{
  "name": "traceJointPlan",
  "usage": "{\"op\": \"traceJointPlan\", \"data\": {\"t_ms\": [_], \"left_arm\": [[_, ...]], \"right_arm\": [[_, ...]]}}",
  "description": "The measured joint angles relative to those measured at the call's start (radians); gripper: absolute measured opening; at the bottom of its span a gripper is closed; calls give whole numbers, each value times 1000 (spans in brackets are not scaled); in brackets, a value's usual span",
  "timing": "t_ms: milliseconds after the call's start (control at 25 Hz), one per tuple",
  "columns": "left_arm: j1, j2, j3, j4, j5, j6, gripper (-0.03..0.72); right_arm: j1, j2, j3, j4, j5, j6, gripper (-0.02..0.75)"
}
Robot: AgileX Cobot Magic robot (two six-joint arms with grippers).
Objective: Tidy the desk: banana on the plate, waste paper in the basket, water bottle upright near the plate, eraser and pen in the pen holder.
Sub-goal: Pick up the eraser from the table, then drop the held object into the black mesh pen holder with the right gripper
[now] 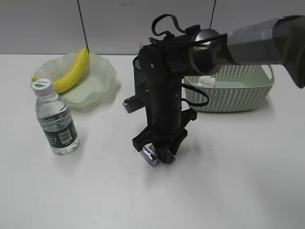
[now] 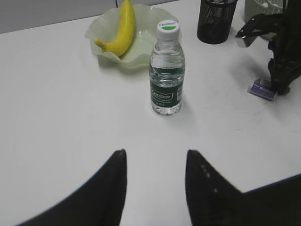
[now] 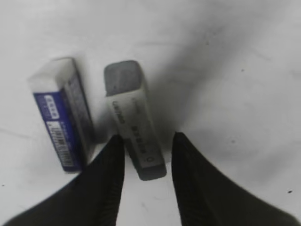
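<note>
Right tool (image 3: 146,136) is down at the counter (image 1: 238,181), center of the exterior view, pointing straight down. In the right wrist view its two fingers straddle the lower end of a gray eraser (image 3: 134,117) lying flat. The left finger is at the eraser's edge and a thin gap shows on the right side, so the tool is spread, not yet clamped. A blue-sleeved eraser (image 3: 63,113) lies just beside the gray one, to its left, outside the fingers. Left tool (image 2: 155,153) hangs at the bottom of the left wrist view, fingers apart w/ nothing between them. Banana (image 1: 71,74) lies in the plate (image 1: 102,81), upper left. Water bottle (image 1: 56,119) stands upright just in front of the plate, cap on. Basket (image 1: 238,93) sits upper right w/ the waste paper (image 1: 207,81) inside. Pen holder (image 2: 215,21) stands between plate and basket, mostly hidden behind the arm in the exterior view.
</note>
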Motion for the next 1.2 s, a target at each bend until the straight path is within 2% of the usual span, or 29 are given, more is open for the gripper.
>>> {"op": "traceJointPlan", "data": {"t_ms": [160, 520, 600, 720, 1000, 1200], "left_arm": [[0, 0, 0, 0, 0, 0, 309], [0, 0, 0, 0, 0, 0, 309], [0, 0, 0, 0, 0, 0, 309], [0, 0, 0, 0, 0, 0, 309], [0, 0, 0, 0, 0, 0, 309], [0, 0, 0, 0, 0, 0, 309]], "right_arm": [[-1, 0, 0, -15, -11, 2, 316], [-1, 14, 0, -16, -23, 3, 323], [-1, 15, -2, -21, -23, -1, 292], [-1, 15, -4, -32, -22, -3, 162], [-1, -37, -63, -72, -9, -3, 164], [-1, -133, -141, -187, -117, 13, 164]]}}
